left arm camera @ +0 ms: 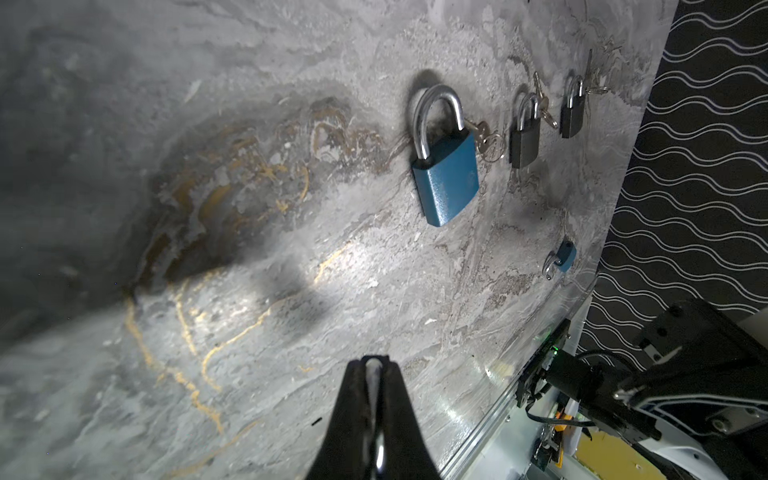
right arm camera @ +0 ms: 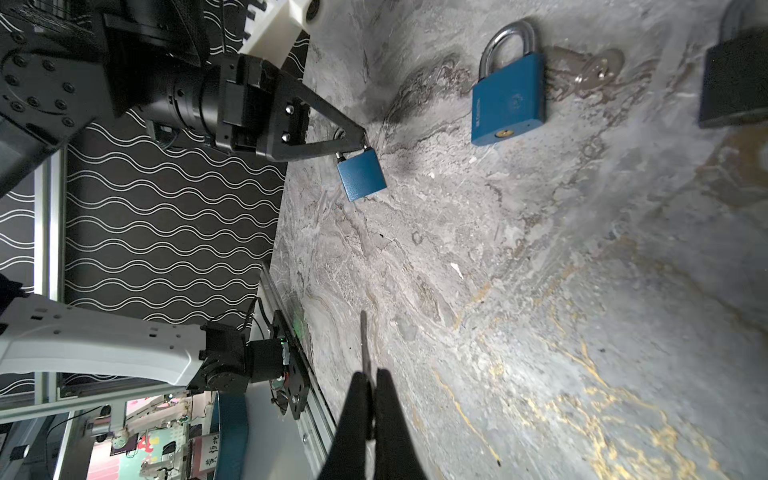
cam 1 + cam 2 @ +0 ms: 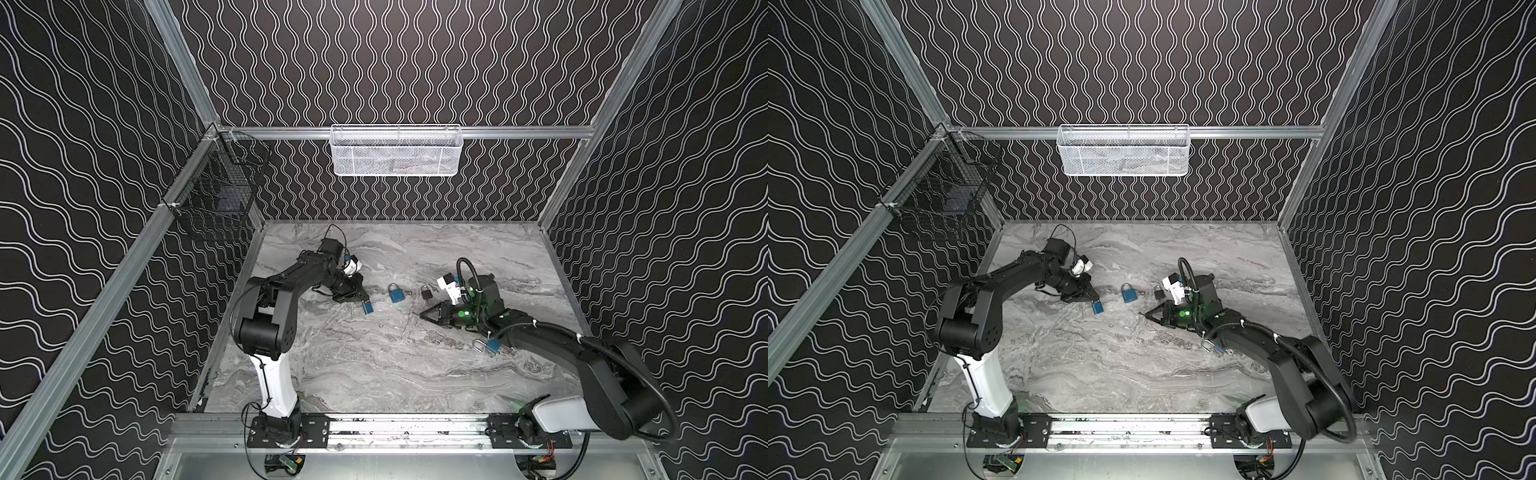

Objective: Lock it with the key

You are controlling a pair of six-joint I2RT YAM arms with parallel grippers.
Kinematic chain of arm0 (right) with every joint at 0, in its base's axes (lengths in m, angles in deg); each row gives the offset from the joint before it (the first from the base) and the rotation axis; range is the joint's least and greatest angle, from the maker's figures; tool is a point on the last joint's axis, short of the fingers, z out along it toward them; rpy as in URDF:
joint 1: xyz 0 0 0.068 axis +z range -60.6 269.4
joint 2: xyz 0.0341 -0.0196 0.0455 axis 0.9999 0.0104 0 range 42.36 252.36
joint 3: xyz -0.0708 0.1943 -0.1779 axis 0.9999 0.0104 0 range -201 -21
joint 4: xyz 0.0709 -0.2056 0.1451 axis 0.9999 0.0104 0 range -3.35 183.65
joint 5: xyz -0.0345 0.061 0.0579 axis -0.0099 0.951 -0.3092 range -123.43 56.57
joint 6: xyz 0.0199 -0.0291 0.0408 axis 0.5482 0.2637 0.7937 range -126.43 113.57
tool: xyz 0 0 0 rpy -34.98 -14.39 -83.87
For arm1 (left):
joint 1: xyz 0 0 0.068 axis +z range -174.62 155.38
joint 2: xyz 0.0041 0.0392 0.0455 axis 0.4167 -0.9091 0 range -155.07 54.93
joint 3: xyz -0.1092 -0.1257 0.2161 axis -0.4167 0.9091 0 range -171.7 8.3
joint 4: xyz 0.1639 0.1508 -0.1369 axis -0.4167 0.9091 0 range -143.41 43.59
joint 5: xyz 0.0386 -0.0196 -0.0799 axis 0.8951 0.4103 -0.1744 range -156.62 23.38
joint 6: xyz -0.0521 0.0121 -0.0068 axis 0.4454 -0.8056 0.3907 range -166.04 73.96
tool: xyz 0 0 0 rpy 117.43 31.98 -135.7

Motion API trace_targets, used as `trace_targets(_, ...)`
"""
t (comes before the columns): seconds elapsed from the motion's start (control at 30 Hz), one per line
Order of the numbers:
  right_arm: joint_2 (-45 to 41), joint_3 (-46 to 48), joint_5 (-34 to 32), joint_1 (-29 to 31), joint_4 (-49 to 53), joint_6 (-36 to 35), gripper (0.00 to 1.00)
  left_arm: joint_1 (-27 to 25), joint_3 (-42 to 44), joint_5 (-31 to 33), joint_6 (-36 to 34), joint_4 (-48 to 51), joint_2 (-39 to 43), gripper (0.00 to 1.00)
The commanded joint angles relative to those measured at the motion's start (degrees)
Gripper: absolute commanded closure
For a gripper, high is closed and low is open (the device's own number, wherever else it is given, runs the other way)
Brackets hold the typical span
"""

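Right claw (image 2: 371,377) pinches a key (image 2: 364,340), unreadable in both top views.

Black walls (image 3: 374,62) with white wavy lines enclose a grey marbled tabletop (image 3: 374,374). Well beyond the right gripper (image 3: 422,314) hangs a white mesh basket (image 3: 397,151); beyond the left gripper (image 3: 365,300), a black wire basket (image 3: 216,187).
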Motion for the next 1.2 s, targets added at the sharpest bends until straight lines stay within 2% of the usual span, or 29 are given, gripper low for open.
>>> trace_targets(0.0,2.8,-2.1,1.0,0.0,-0.7,-0.5,1.00,0.6,-2.6,-0.1,-4.6,1.4,-2.3,1.00)
trace_targets(0.2,8.8,-5.2,-1.3,0.2,-4.2,3.4,1.00,1.2,-5.1,-0.6,-6.0,1.2,-5.5,1.00)
trace_targets(0.63,17.2,-14.5,-6.4,2.8,-4.0,5.6,1.00,2.4,-12.3,0.0,-8.7,3.7,-12.9,1.00)
trace_targets(0.83,21.1,-18.1,-8.6,4.7,-4.6,7.0,1.00,3.1,-14.6,1.1,-8.5,3.9,-14.5,0.91)
trace_targets(1.17,27.5,-24.5,-15.6,7.9,-3.5,7.6,1.00,3.6,-15.7,2.3,-7.8,3.1,-16.1,0.69)
